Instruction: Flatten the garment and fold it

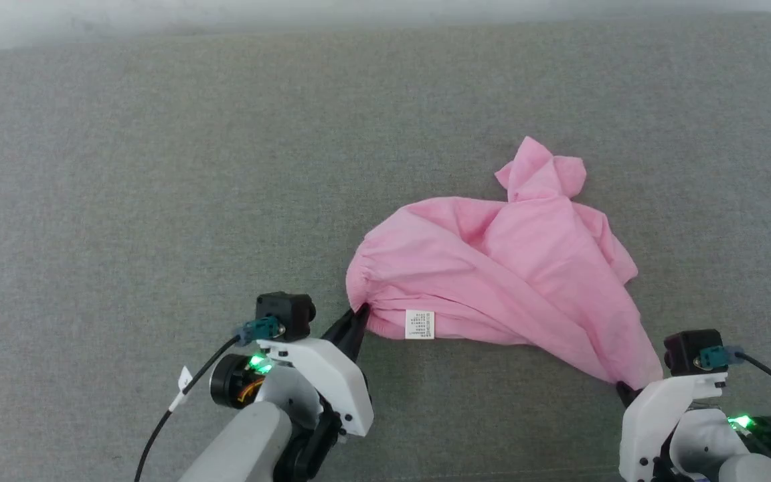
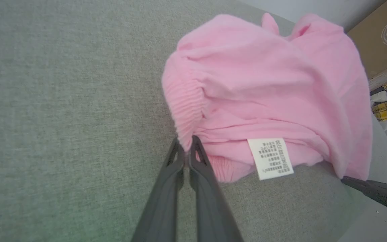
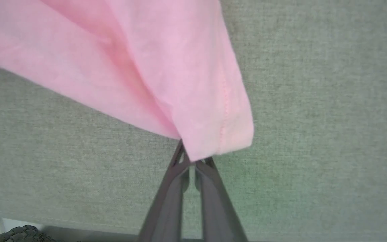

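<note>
Two pincers grip opposite ends of the garment [image 1: 492, 268], bunched near the worktop's [image 1: 158, 167] front edge: left pincer [image 1: 361, 314] clamped on the gathered waistband [image 2: 185, 111], right pincer [image 1: 623, 388] pinched on a hem corner [image 3: 227, 134], so its long axis runs between them, ready to pull taut.

L gripper [image 1: 361, 311]: 2 long dk-grey tapered fingers [image 2: 162, 201], triangular cut-outs nr tips | R gripper [image 1: 622, 389]: same build | wrist shells [image 1: 325, 375] white, forearms [image 1: 245, 442] pale grey | black boxy cam [image 1: 285, 313] per wrist w/ teal connector [image 1: 264, 329], black cable [image 1: 211, 363], white tag [image 1: 183, 380] | green LED [image 1: 260, 363] lit on black round joint [image 1: 228, 383], both sides
</note>
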Controlling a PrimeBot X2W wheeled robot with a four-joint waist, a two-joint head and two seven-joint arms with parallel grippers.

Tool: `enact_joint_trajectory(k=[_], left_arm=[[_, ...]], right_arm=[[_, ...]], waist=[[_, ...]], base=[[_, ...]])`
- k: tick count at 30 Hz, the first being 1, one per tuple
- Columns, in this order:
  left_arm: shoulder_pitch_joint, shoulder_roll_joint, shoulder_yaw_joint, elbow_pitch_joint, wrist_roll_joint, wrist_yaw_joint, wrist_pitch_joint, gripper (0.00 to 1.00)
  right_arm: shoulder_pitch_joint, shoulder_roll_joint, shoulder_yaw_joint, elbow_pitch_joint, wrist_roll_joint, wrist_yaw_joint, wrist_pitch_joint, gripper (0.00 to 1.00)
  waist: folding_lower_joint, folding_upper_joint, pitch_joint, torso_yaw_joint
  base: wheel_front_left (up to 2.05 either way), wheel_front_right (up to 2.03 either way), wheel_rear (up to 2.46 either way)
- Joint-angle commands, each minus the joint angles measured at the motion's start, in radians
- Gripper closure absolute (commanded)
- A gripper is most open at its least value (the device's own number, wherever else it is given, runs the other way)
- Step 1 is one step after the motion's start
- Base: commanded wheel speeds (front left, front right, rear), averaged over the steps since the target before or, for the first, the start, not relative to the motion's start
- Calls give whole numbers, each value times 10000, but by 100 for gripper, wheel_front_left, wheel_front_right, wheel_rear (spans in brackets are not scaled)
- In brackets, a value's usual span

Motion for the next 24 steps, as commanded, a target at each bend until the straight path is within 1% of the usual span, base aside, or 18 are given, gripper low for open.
enact_joint_trajectory(k=[1, 6, 11, 14, 17, 21, 24], left_arm=[[172, 94, 38, -66, -41, 46, -97, 100], [167, 264, 68, -395, -24, -122, -337, 100], [-161, 560, 233, -1373, -342, -626, -178, 100], [-699, 920, 454, -2098, -620, -950, 286, 100], [-1562, 1338, 788, -2685, -895, -1150, 962, 100], [-3100, 1581, 1434, -3005, -1565, -1276, 1885, 100], [-4509, 1802, 1765, -2802, -1543, -1212, 2390, 100]], right_arm=[[187, 120, 9, 26, 43, 62, -129, 100], [39, 120, -424, -663, -212, 62, -567, 100], [-425, 82, -607, -1767, -588, 62, -430, 100], [-1114, -334, -362, -2397, -607, 62, -30, 100], [-2224, -923, 108, -2708, -371, 62, 523, 100], [-4264, -1713, 822, -2377, 101, 62, 1146, 100], [-6021, -2072, 1305, -1735, 612, 62, 1444, 100]], waist=[[0, 0, -129, -57], [0, 0, -457, -122], [0, 0, -625, -123], [0, 0, -566, -148], [0, 0, -282, -213], [0, 0, 415, -276], [0, 0, 1149, -332]], base=[[0, 0, 0], [0, 0, 0], [0, 0, 0], [0, 0, 0], [0, 0, 0], [0, 0, 0], [0, 0, 0]])
